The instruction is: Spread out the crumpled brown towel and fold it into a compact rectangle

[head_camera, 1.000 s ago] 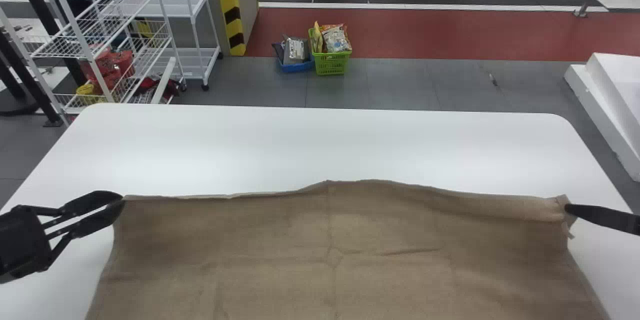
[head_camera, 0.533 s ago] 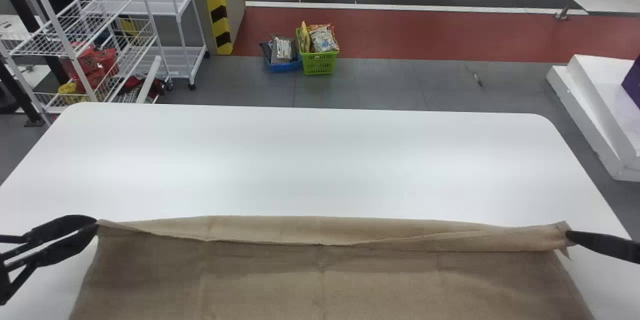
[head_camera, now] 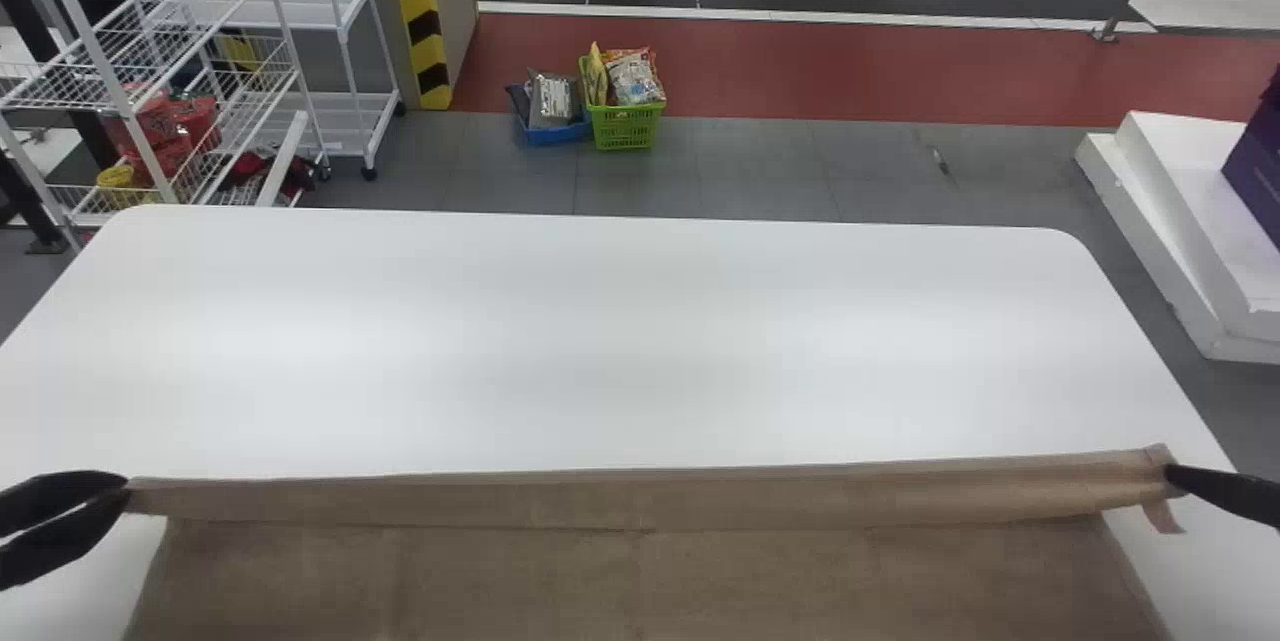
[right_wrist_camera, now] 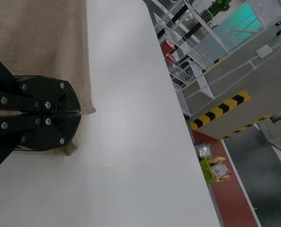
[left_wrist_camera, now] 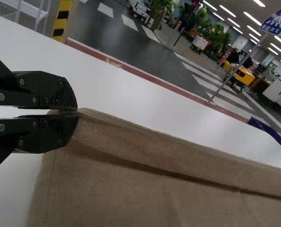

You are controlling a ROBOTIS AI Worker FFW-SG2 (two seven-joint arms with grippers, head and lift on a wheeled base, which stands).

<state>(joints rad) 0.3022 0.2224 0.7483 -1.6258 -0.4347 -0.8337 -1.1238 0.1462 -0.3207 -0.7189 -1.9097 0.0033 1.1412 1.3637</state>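
Though wide, towel (head_camera: 640, 581) between hands (head_camera: 122, 491)

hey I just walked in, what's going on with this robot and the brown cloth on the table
The robot has a brown towel laid out over a white table. Its left gripper is shut on one end of the towel's far edge and its right gripper on the other, with that edge stretched between them. The towel is spread wide, not yet a compact rectangle; it looks like folding has begun.
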